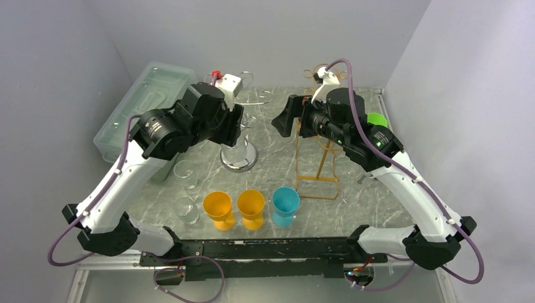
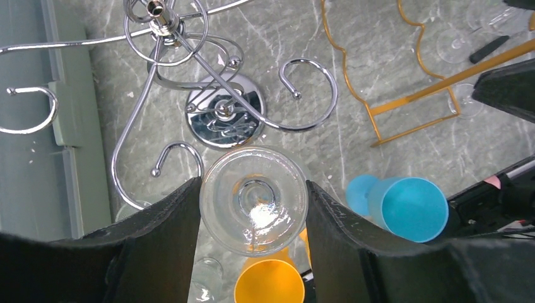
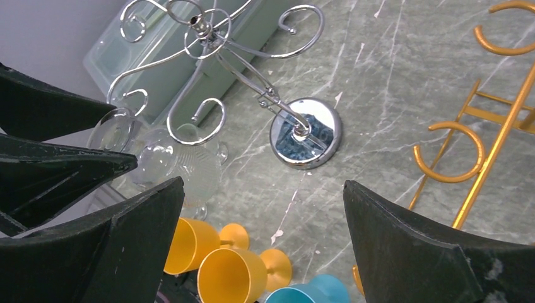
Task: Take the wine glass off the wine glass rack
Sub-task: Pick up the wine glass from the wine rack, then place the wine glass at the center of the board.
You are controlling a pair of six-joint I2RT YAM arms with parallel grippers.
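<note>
Chrome wine glass rack (image 1: 238, 156): standing mid-worktop (image 1: 277, 165) on a round mirrored base, its curled hook arms fanning outward.

Wine glass (image 2: 253, 201): clear, hanging in the air on the near side of the rack's base, gripped. Its round foot is filling the gap between both black fingers of the left claw (image 2: 251, 186). One hook end is curling just beside the foot's rim; whether they are touching cannot be told.

Right claw (image 3: 262, 184): hovering right of the rack, its fingers spread wide and holding nothing.

Gold rack (image 1: 318, 170): standing right of the chrome rack, with a strip of bare marble lying between the two.

Two orange cups (image 1: 218, 207) (image 1: 251, 205) and a teal cup (image 1: 285, 203): lining up nearer than the rack's base, below the held glass.

Clear lidded bin (image 1: 145, 101): sitting left of the rack, along the worktop's left edge.
</note>
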